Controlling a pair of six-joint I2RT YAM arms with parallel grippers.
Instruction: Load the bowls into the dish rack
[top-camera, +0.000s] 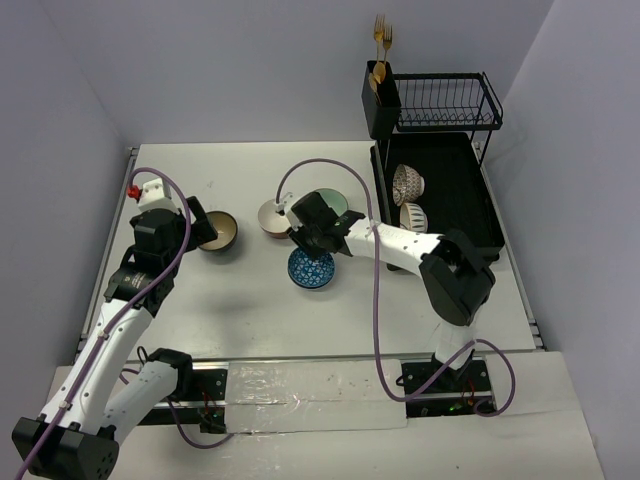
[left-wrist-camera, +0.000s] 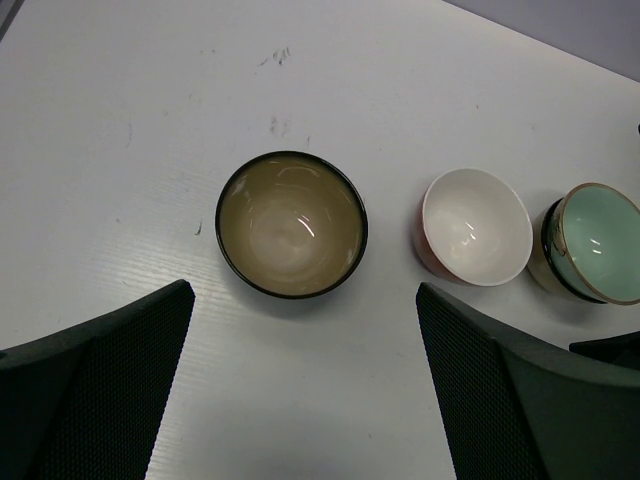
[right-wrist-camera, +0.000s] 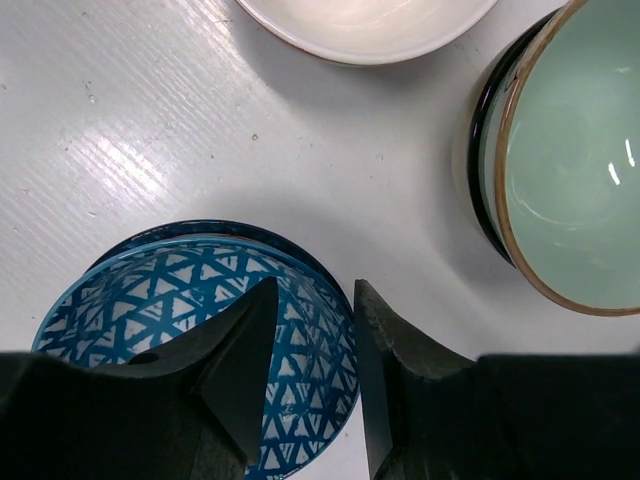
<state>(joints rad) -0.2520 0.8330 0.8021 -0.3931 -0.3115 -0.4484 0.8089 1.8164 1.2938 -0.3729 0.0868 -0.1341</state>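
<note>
L gripper (top-camera: 203, 226) just beside tan bowl (top-camera: 218, 232). R gripper (top-camera: 303, 240) over blue patterned bowl (top-camera: 312, 270), near white bowl (top-camera: 271, 217) & mint bowl (top-camera: 336, 203). Brown-white bowl (top-camera: 407, 184) + 2nd patterned bowl (top-camera: 414, 216) in dish rack (top-camera: 458, 190).

Lab test cell: plain walls (top-camera: 250, 60), white table (top-camera: 240, 310), cabled robot arms (top-camera: 400, 245).

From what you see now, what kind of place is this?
Likely a robot lab bench staged as a kitchen: a plain white table, a black dish rack, and bare walls around.
</note>
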